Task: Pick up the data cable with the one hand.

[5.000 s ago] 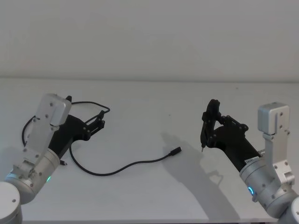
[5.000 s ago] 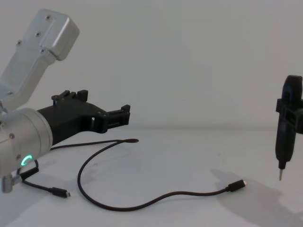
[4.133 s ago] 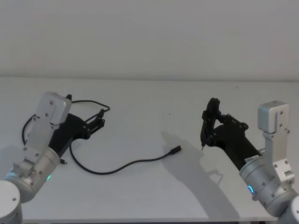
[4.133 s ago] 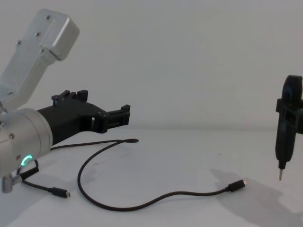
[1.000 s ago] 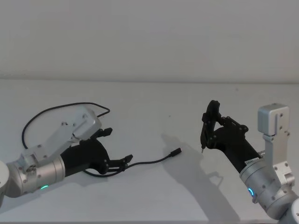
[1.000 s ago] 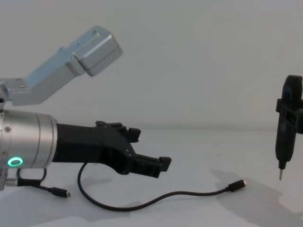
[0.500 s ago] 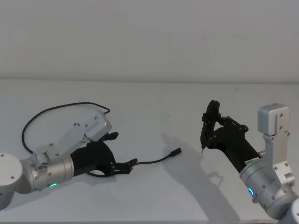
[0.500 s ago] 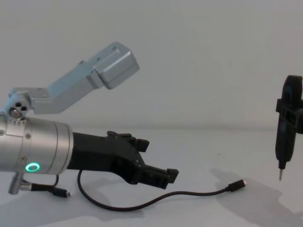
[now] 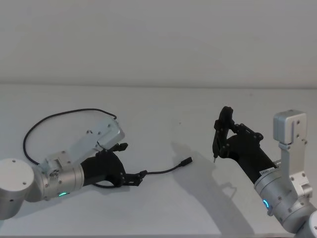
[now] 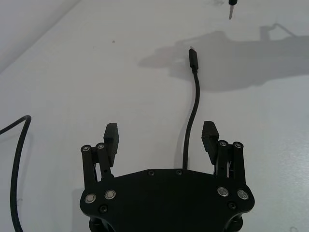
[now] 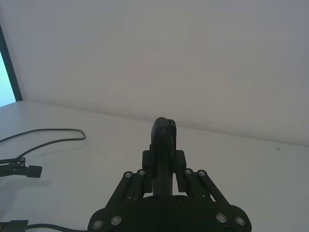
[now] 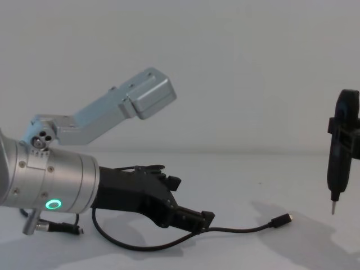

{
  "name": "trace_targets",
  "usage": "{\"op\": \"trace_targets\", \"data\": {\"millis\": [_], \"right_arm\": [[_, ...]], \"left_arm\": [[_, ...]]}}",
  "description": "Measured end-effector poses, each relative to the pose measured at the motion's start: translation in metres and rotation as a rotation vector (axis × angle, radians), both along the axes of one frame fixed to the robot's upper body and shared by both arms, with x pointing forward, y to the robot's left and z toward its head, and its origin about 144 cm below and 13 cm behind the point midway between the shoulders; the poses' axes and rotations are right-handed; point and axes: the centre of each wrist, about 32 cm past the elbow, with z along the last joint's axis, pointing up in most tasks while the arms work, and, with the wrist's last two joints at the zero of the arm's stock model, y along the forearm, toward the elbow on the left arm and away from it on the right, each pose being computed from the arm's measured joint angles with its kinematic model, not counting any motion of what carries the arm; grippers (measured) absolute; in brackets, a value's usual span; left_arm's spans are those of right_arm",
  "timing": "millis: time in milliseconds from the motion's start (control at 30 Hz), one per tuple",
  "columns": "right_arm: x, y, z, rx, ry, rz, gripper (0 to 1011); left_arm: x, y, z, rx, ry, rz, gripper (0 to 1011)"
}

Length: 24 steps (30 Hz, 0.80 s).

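The data cable point(image 9: 161, 171) lies on the white table, its plug point(image 9: 186, 161) with a silvery tip pointing right. My left gripper point(image 9: 136, 177), a black hand on a silver arm with a green ring light, sits low over the cable's middle and is open. In the left wrist view the cable point(image 10: 193, 106) runs between the fingers point(image 10: 208, 134), closer to one of them, and the gripper point(image 10: 160, 137) is not closed on it. The chest view shows the gripper point(image 12: 203, 217) just above the cable point(image 12: 247, 228). My right gripper point(image 9: 221, 131) hangs to the right, shut on a black pen-like tool point(image 9: 217, 145).
A thin black cord point(image 9: 64, 113) arcs across the table point(image 9: 158, 114) at the back left, behind my left arm. The tool's pointed tip point(image 12: 333, 209) hangs above the table, right of the plug point(image 12: 281, 220). A pale wall stands behind.
My left arm has swung from the back left down to the cable's middle and, in the last second, crept right and lower with its fingers astride the cable. The right arm has not moved.
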Motion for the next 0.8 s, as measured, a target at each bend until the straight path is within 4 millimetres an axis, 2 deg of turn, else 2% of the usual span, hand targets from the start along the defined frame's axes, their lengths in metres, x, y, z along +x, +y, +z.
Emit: {"op": "trace_targets", "data": {"millis": [800], "right_arm": [[0.0,0.0,0.0,0.0,0.0,0.0,275]], "left_arm": [[0.013,-0.01,-0.01,0.037,0.017,-0.005,1000]]}}
